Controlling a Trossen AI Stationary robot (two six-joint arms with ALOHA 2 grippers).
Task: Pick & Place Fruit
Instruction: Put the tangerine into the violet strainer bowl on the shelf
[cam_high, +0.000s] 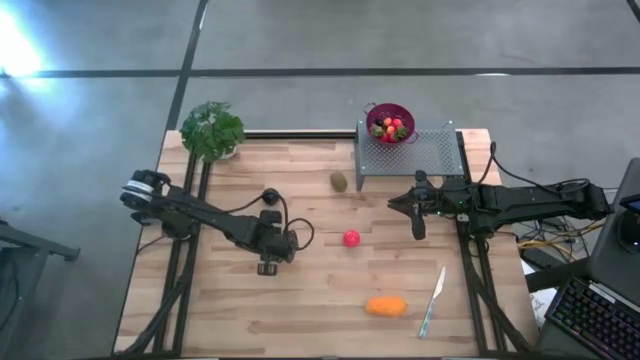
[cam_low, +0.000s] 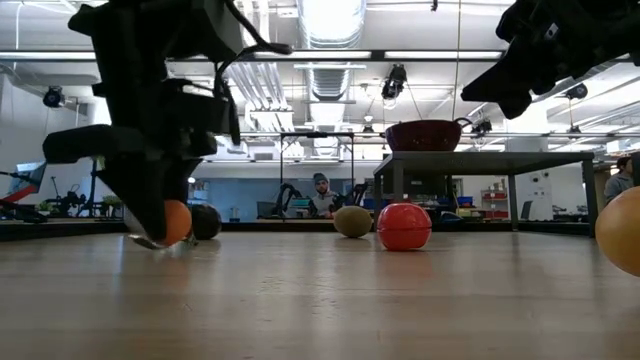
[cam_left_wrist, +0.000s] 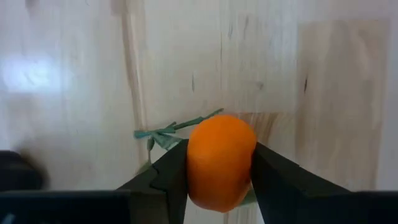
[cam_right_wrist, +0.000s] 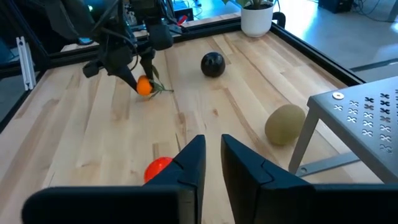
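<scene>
My left gripper (cam_high: 268, 265) stands over the table's middle left, shut on a small orange fruit (cam_left_wrist: 221, 163) with a green leaf (cam_left_wrist: 168, 132). The fruit also shows in the right wrist view (cam_right_wrist: 143, 86) and the low view (cam_low: 177, 222). A dark plum (cam_right_wrist: 212, 64), a brown kiwi (cam_high: 339, 181), a red ball (cam_high: 351, 238) and an oblong orange piece (cam_high: 386, 306) lie on the wood. My right gripper (cam_high: 395, 204) hovers by the metal stand, almost shut, holding nothing. My left gripper pinches the small orange fruit by its two opposite sides (cam_left_wrist: 191, 163) between its two fingers. The fingers (cam_left_wrist: 273, 177) come from above, pointing steeply down. The fruit sits low at the table top, and its green leaf lies on the wood beside it.
A purple bowl (cam_high: 390, 112) holding fruit stands on a perforated metal stand (cam_high: 425, 152) at the far right. A green plant (cam_high: 212, 128) stands at the far left corner. A pale knife (cam_high: 432, 300) lies near the right front. Bare wood lies at the near left.
</scene>
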